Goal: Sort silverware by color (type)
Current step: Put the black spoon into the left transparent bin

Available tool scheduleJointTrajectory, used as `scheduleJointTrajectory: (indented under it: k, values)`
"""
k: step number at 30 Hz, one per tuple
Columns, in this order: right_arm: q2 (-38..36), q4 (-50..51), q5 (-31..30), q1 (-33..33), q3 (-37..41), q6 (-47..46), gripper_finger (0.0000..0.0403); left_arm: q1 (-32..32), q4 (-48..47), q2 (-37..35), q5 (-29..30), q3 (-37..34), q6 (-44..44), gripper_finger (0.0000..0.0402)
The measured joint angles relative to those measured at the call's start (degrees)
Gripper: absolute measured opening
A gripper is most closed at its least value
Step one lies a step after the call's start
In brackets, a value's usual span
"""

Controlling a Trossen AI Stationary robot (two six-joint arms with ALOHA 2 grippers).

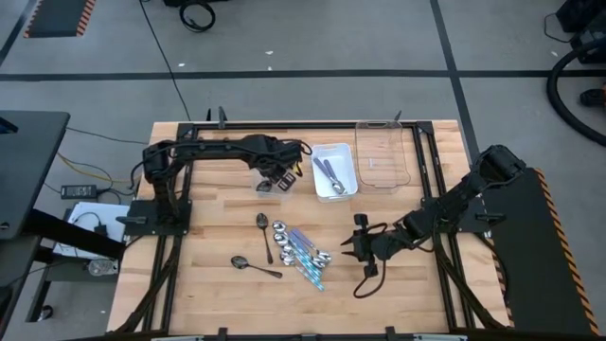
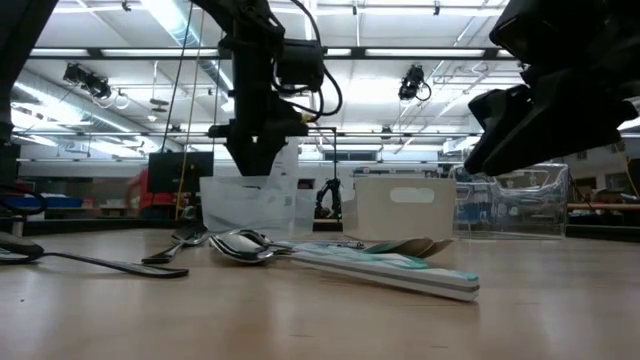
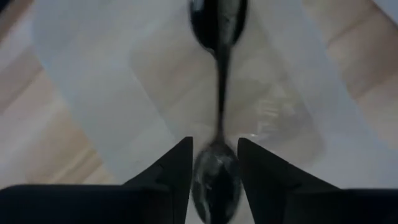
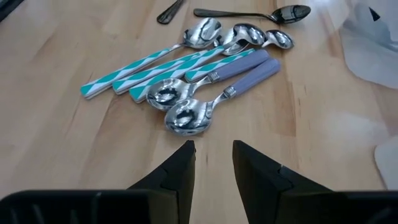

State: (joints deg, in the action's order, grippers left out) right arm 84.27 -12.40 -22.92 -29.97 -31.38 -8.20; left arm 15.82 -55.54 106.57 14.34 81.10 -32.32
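Wooden surface (image 1: 218, 284) in a bright workshop hall. Left end effector (image 1: 275, 178) over a small clear tray (image 3: 93, 93), straddling a dark spoon (image 3: 217, 25); cannot tell whether gripped or loose. Right end effector (image 4: 211, 146) parted and empty, hovering just beside the pile of teal-striped spoons (image 4: 143, 68) and purple-handled spoons (image 4: 249, 71). Likely light, stiff, slick (polished bowls especially). Best pinched across the handle near mid-length, lifting one clear of its touching neighbours.
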Motion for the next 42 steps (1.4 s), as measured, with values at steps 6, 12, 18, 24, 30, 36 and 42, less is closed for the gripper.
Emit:
scheduleJointTrajectory:
  k: [6,12,18,24,30,36,42]
  values:
    - [0.0,-2.7,0.0,1.7,0.0,4.5,0.0118,-0.6,-0.1,-1.9,-5.7,0.0,-0.1,0.0136]
    - [0.0,-3.2,0.4,3.5,0.0,8.6,0.0118,-5.3,0.6,-5.0,-4.1,0.0,0.0,0.0136]
    - [0.0,-4.5,2.8,5.8,0.0,11.8,0.0118,-13.8,4.1,-8.1,4.0,0.0,1.7,0.0137]
    - [0.0,-6.0,7.1,7.8,0.0,12.9,0.0118,-22.8,5.4,-8.5,3.9,0.1,1.1,0.0137]
    - [0.0,-6.0,7.8,8.4,0.0,13.4,0.0118,-30.5,5.5,-8.4,2.3,0.1,-3.1,0.0137]
    - [0.0,-6.8,7.8,8.4,0.0,13.4,0.0118,-36.0,5.3,-7.7,0.4,0.1,-6.3,0.0137]
    - [0.0,-7.4,8.4,8.4,0.0,12.9,0.0118,-39.3,5.0,-4.9,0.7,0.1,-7.8,0.0137]
